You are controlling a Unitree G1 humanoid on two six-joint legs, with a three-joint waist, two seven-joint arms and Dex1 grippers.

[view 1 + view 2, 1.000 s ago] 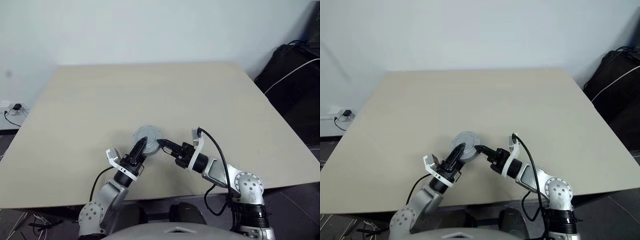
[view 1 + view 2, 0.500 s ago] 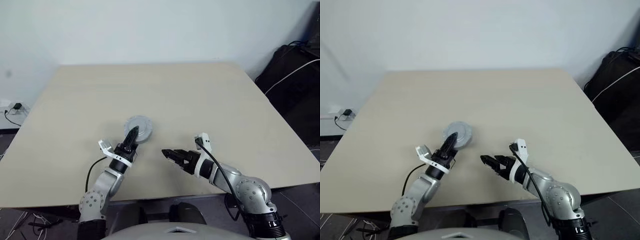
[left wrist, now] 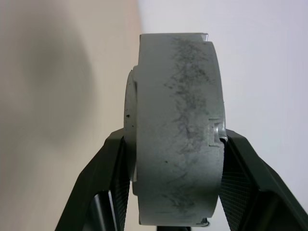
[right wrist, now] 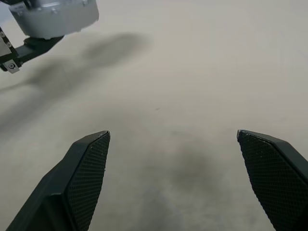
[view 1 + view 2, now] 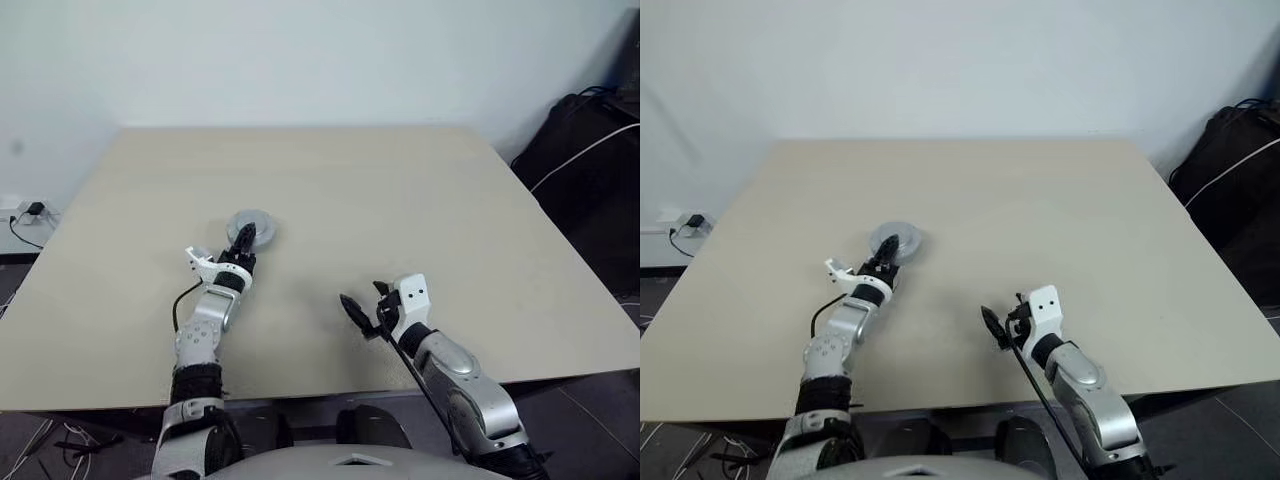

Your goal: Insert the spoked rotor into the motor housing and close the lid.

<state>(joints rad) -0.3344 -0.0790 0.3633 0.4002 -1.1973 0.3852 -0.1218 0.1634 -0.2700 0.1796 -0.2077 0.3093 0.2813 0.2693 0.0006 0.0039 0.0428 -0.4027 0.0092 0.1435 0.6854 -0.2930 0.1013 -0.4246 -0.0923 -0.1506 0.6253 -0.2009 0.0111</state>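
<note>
One chunky grey metal puck is what matters here: from the head camera the left gripper (image 5: 241, 240) has the closed motor housing (image 5: 252, 228) pinched at its near edge, held out over the left-middle of the table (image 5: 400, 190), and I can't tell from up there whether it's resting on the surface or just above it. Over on the right side, the right gripper (image 5: 992, 322) hangs near the front edge, well apart from the assembly. Left wrist camera puts the housing edge-on between the two pads, clamped across its thickness, flat faces against the fingers; the scuffed cast rim looks rigid and probably heavy for its size, fairly slick too, so a face-to-face pinch near the middle seems safest. Right wrist camera has both fingers (image 4: 82, 173) spread wide with nothing between them, bare tabletop beyond.
</note>
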